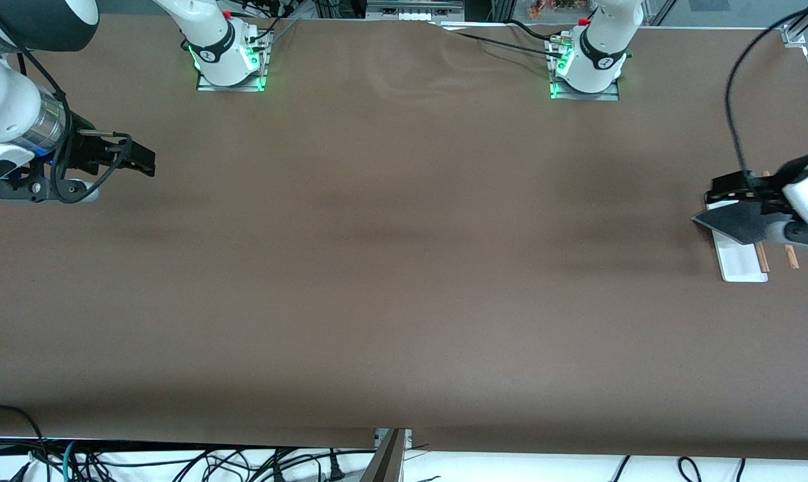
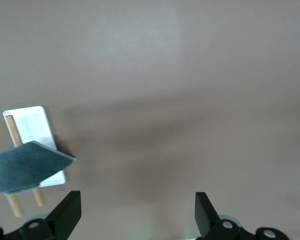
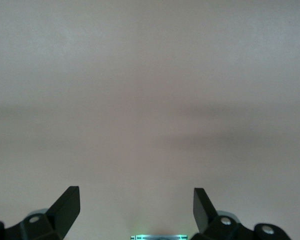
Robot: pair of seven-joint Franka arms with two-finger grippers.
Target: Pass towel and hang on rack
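Note:
The dark grey towel (image 1: pixel 738 222) is draped over the rack's wooden rods (image 1: pixel 762 257), above the rack's white base (image 1: pixel 740 260), at the left arm's end of the table. My left gripper (image 1: pixel 725 189) hovers well above it, open and empty. In the left wrist view the towel (image 2: pixel 27 167) lies across the rods (image 2: pixel 39 197) over the white base (image 2: pixel 36 125), apart from my open left gripper (image 2: pixel 137 202). My right gripper (image 1: pixel 132 157) waits open and empty over the right arm's end of the table; its wrist view shows the open gripper (image 3: pixel 136 197) over bare table.
The brown table (image 1: pixel 404 268) spreads between the two arms. The arm bases (image 1: pixel 229 60) stand along its farther edge. Cables hang below the edge nearest the front camera (image 1: pixel 176 462).

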